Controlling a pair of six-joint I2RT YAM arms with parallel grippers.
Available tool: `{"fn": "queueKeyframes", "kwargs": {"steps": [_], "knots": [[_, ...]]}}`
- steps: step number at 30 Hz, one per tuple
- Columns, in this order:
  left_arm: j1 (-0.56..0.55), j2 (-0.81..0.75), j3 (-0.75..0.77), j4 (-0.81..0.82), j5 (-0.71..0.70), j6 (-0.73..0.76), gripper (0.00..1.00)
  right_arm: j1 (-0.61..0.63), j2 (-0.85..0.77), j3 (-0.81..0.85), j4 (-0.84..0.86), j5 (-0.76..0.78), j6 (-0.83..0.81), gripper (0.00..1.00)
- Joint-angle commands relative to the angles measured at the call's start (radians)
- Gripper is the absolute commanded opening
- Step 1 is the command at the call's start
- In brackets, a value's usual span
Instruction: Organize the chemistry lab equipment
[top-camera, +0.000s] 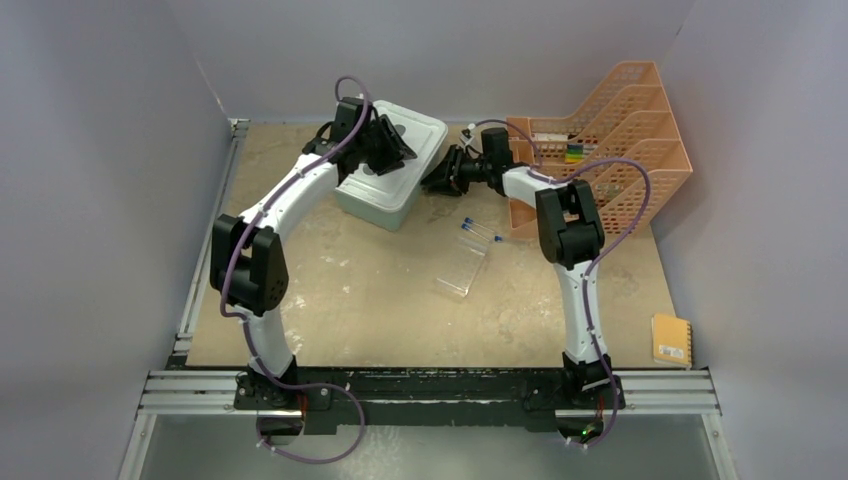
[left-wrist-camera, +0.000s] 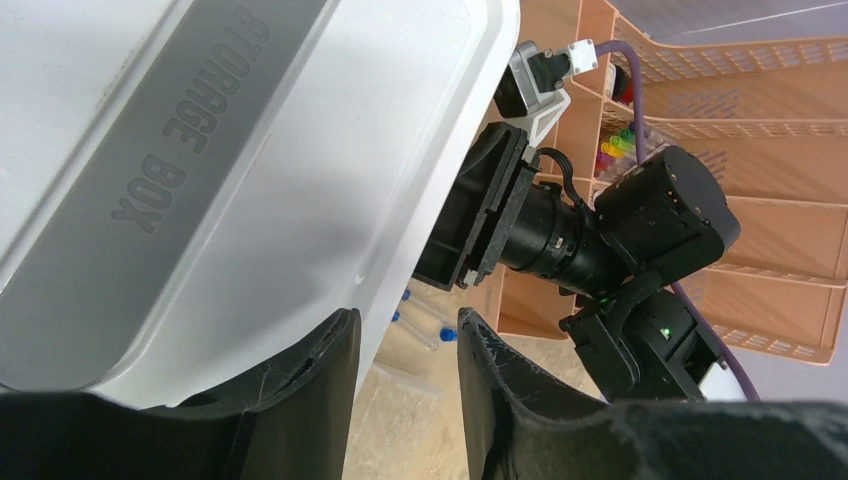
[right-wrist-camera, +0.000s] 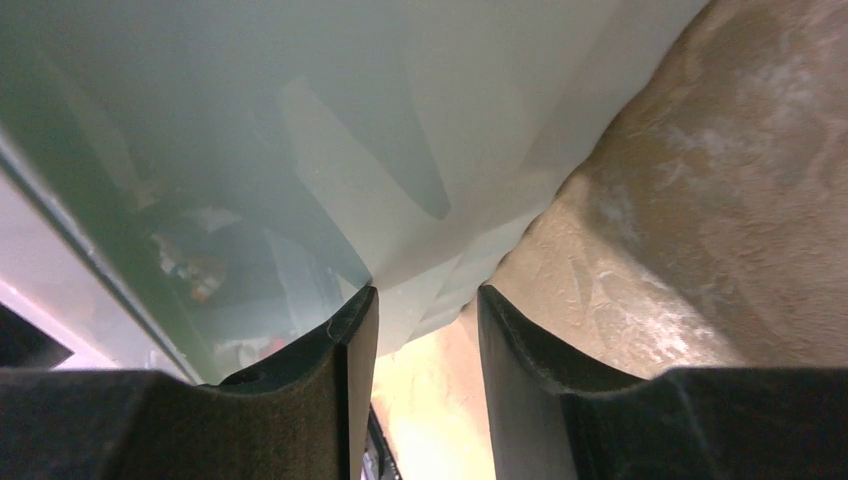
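Note:
A white storage box (top-camera: 385, 185) with its lid (left-wrist-camera: 250, 150) on stands at the back middle of the table. My left gripper (top-camera: 398, 145) is open above the lid's right edge; in the left wrist view (left-wrist-camera: 408, 318) one finger lies over the lid and the other past its rim. My right gripper (top-camera: 432, 180) is open at the box's right side, and the box's lower corner (right-wrist-camera: 440, 280) sits between its fingers. Blue-capped tubes (top-camera: 480, 232) lie on the table, and they also show in the left wrist view (left-wrist-camera: 425, 325). A clear rack (top-camera: 462, 268) lies in front of them. Goggles, tongs and brush are out of view.
An orange mesh tiered tray (top-camera: 610, 150) stands at the back right, close behind my right arm, with coloured items on one shelf (left-wrist-camera: 615, 148). A small yellow notebook (top-camera: 670, 340) lies at the right edge. Blurred contents show through the box wall (right-wrist-camera: 190, 270).

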Motion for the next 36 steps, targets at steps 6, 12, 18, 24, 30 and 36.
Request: {"fn": "queueKeyframes", "kwargs": {"steps": [6, 12, 18, 24, 30, 36], "knots": [[-0.003, -0.041, 0.067, -0.064, -0.032, 0.098, 0.42, -0.009, -0.120, 0.007, -0.096, 0.204, -0.113, 0.49], [-0.001, -0.114, 0.068, -0.201, -0.256, 0.241, 0.47, 0.028, -0.050, 0.088, -0.089, 0.195, -0.122, 0.52], [0.001, -0.253, -0.052, -0.209, -0.383, 0.296, 0.51, 0.078, 0.017, 0.187, -0.064, 0.231, -0.090, 0.57], [0.001, -0.371, -0.167, -0.161, -0.352, 0.321, 0.54, 0.106, 0.134, 0.380, -0.125, 0.287, -0.087, 0.62], [0.001, -0.430, -0.198, -0.162, -0.361, 0.347, 0.56, 0.108, 0.007, 0.301, -0.230, 0.387, -0.222, 0.66], [0.001, -0.540, -0.322, 0.002, -0.304, 0.377, 0.55, 0.101, -0.294, 0.016, -0.430, 0.560, -0.488, 0.62]]}}
